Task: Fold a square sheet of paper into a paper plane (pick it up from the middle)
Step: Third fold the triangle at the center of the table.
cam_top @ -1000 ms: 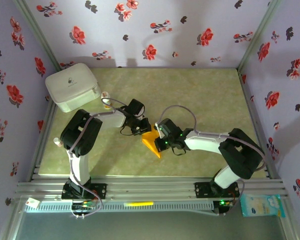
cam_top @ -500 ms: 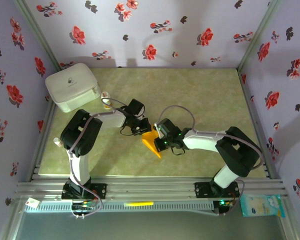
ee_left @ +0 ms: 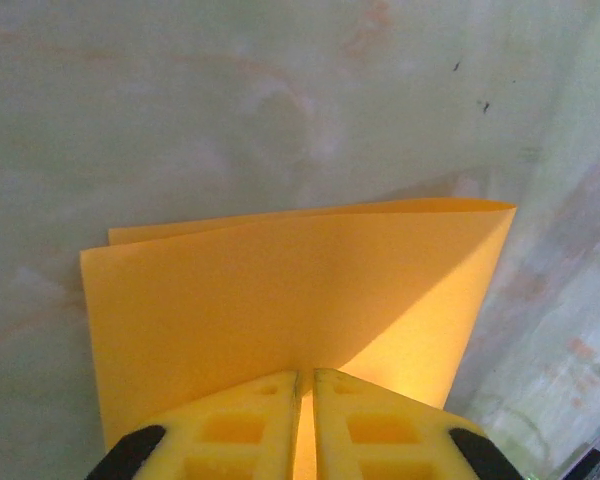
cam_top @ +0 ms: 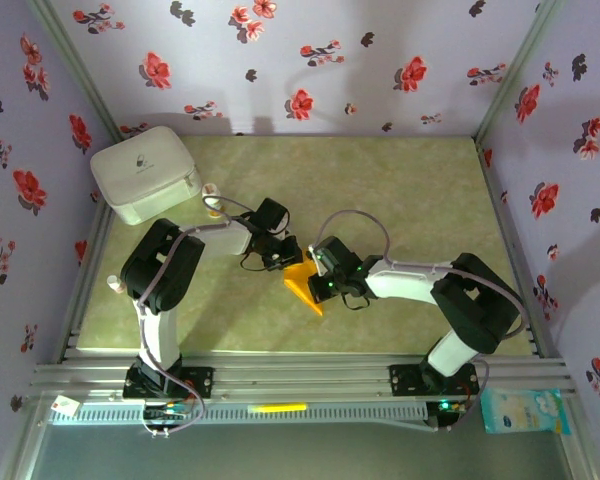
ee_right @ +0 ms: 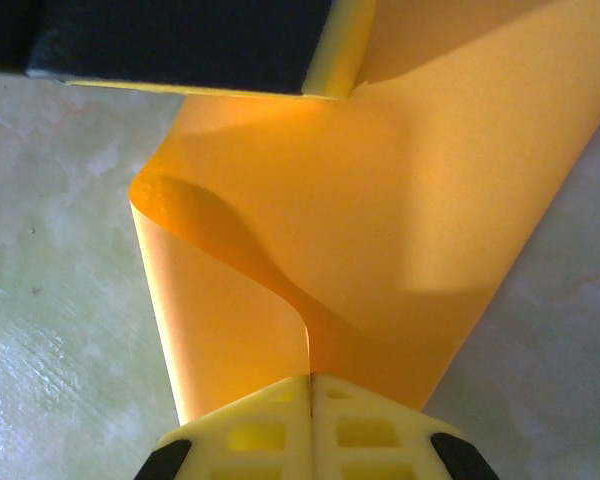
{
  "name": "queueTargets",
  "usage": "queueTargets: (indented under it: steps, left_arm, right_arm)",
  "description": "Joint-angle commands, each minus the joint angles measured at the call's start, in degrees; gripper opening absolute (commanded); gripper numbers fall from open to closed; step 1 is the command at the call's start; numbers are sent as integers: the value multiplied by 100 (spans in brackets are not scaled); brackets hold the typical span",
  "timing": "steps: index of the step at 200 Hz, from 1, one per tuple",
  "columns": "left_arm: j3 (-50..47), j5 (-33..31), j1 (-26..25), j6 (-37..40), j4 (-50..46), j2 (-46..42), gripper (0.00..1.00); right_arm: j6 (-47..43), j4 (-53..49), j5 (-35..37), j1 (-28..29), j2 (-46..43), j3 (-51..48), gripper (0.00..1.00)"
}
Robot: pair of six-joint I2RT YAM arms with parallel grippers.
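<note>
Only the right gripper pinches the square sheet of paper (cam_top: 306,287) tight — left gripper (ee_left: 305,378) slightly open at one edge, right gripper (ee_right: 310,382) on another — near the middle of the tabletop (cam_top: 400,190). It looks thin, light and bendy, so hold it by a fold

Item count, table and surround.

Tallied: one sheet of paper (cam_top: 306,285), orange, folded over; two arms, one gripper each, left gripper (cam_top: 292,253) and right gripper (cam_top: 316,276), two yellow fingers (ee_left: 242,432) apiece; one white case (cam_top: 145,172); one small white bottle (cam_top: 212,193); one pale round item (cam_top: 111,284) at left rail, possibly a second bottle, too small to confirm; one yellow strip (cam_top: 277,408); one blue packet (cam_top: 525,410).
</note>
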Motion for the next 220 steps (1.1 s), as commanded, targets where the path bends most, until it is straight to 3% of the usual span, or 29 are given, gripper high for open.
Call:
queueTargets:
  steps: [1,167,220]
  left_arm:
    - [-176,-162,-67,-7,-168,11,13]
    - [284,-158,-65,188,-418,-44,15]
    - [380,-676,-49,120,-549,-607,20]
  right_arm:
    - [-47,-130,109,-36,94,124,0]
    - [32,-5,82,-34,203,-27,0]
    - [50,58,94,-34,190,-89,0]
